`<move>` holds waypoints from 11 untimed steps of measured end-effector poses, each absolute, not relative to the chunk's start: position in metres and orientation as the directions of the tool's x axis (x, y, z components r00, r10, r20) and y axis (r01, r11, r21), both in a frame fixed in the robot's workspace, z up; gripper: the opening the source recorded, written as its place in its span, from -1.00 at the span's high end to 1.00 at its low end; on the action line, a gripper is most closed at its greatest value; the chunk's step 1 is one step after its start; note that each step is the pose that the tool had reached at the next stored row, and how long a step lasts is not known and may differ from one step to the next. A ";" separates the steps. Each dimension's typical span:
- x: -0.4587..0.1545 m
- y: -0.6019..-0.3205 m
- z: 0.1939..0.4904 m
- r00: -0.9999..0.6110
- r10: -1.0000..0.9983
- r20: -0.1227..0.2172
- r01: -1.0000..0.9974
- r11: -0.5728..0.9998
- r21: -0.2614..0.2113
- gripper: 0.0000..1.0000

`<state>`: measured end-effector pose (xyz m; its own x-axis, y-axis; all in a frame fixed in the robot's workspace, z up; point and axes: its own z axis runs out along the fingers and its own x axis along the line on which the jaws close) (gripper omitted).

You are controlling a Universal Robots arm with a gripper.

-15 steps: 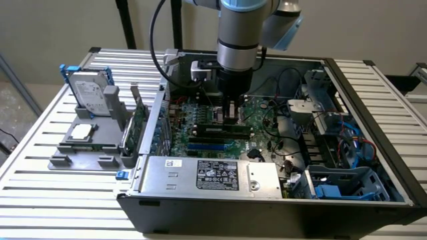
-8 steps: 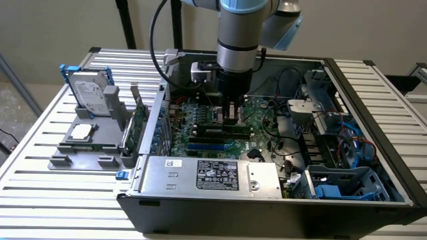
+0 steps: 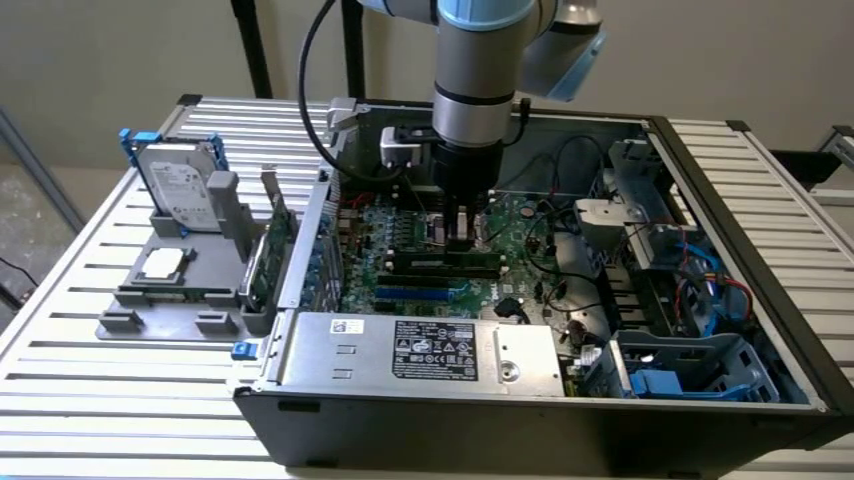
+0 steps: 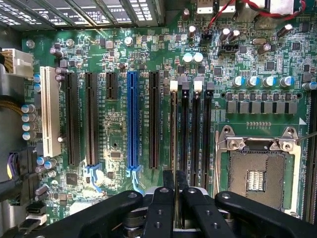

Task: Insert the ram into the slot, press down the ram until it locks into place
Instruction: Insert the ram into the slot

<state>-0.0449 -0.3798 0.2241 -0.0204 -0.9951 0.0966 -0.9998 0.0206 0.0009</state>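
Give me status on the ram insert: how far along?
Done: pickup. The tool is shut on the ram, seen edge-on. In hand: the ram is lined up along the memory slot farthest from the CPU socket, low over or in it. Left: pressing until it locks; can't tell whether it is seated or latched.

Case (image 3: 534,430) on surface (image 3: 80,400), motherboard (image 4: 119,64) inside, power supply (image 3: 427,350) before it. On board: slot (image 4: 184,129) among parallel sockets (image 4: 207,129), CPU socket (image 4: 257,173) beside them; claw (image 4: 175,181) over sockets' end, perhaps touching. Drive holder (image 3: 147,300) at exterior view's left of case.
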 end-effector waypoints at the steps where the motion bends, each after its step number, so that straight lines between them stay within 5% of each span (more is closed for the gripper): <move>1: -0.045 -0.380 0.224 -0.020 -0.995 0.097 -1.000 0.021 0.001 0.73; 11: -0.045 -0.380 0.224 -0.027 -0.994 0.102 -1.000 0.027 0.001 0.73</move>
